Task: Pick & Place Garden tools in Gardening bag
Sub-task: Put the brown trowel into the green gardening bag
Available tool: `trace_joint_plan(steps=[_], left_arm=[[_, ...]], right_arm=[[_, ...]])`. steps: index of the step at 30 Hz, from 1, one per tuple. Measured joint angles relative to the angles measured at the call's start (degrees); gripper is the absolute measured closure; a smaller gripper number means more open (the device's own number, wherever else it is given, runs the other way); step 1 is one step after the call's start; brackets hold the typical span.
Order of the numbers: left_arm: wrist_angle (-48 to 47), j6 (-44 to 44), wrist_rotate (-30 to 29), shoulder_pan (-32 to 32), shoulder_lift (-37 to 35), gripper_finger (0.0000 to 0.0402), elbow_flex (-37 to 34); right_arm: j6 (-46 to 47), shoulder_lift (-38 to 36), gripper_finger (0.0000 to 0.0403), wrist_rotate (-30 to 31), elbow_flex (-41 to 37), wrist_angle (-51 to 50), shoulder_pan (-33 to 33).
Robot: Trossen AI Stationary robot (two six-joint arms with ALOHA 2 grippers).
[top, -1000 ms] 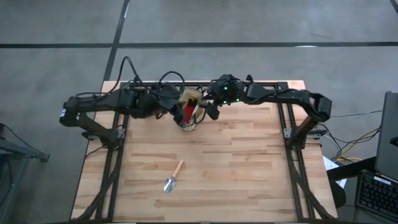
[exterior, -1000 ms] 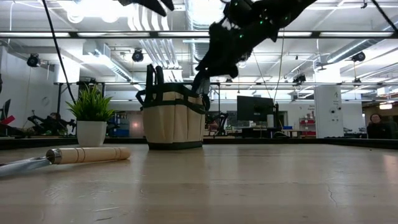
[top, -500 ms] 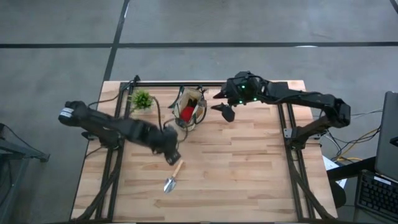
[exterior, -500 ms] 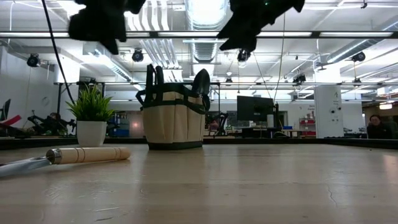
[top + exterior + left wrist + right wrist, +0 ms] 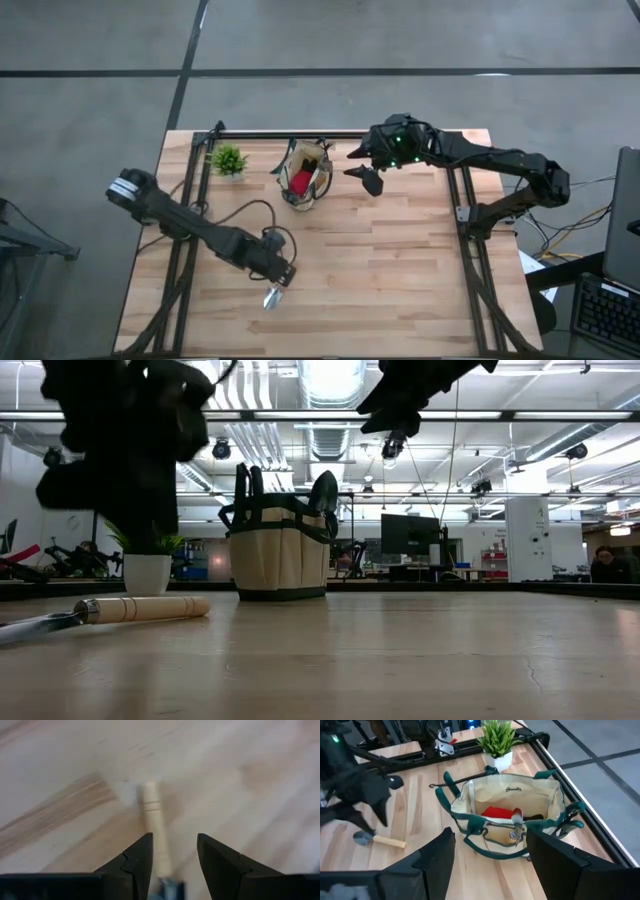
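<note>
The left hand point(image 5: 277, 274) hides most of the trowel's handle point(image 5: 280, 283).

Grey concrete floor point(image 5: 90, 60); bright ceiling strip lights point(image 5: 330, 375); distant dark monitor point(image 5: 405, 532)

Robotics lab — exposed ceiling ducts point(image 5: 262, 435), strip lights point(image 5: 560, 417), monitor point(image 5: 404, 533) on benches — open hall

Left end effector point(image 5: 279, 276) low with fingers spread, right end effector point(image 5: 362, 168) raised, parted.
</note>
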Motion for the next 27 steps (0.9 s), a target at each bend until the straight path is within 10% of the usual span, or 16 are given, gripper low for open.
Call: trace_joint_plan(steps=[20, 27], left_arm=[[5.69, 0.09, 3.21, 0.07, 12.87, 0.0247, 0.98], [5.47, 0.92, 3.94, 0.31, 12.39, 0.0307, 0.81]], right_arm=[[2.73, -0.76, 0.017, 0.01, -0.02, -2.87, 0.75], [2.73, -0.76, 0.0172, 0.02, -0.02, -2.84, 0.75]])
